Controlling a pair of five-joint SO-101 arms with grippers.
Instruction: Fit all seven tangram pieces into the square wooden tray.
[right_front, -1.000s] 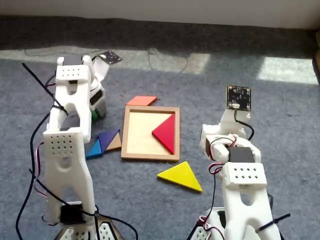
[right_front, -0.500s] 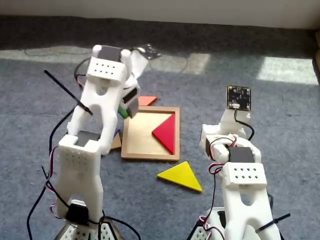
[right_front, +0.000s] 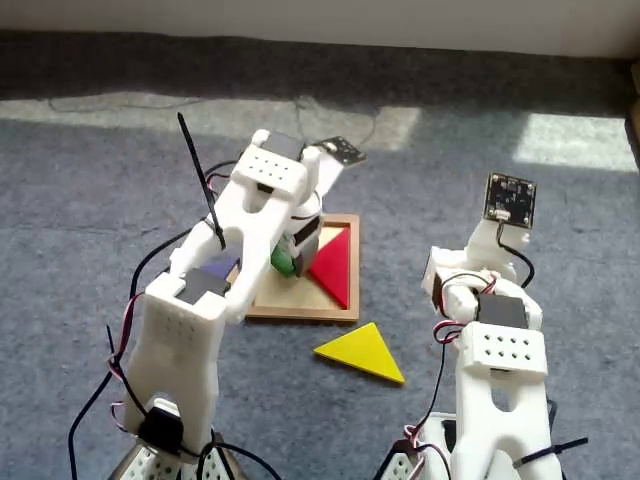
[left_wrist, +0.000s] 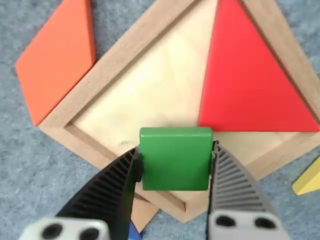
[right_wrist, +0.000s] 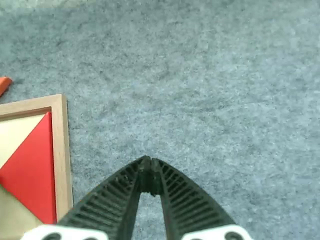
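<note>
My left end effector (left_wrist: 174, 154) is clamped on the green square (left_wrist: 175, 167), holding it over a corner of the wooden tray (left_wrist: 140, 95), beside the red triangle (left_wrist: 250, 85) lying inside. My wrist view catches the orange piece (left_wrist: 60, 60) just outside the rim. The high view shows the yellow triangle (right_front: 362, 350) on the carpet off the tray's near edge.

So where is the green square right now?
In the left wrist view, the left gripper holds the green square over the wooden tray, next to the red triangle.
</note>
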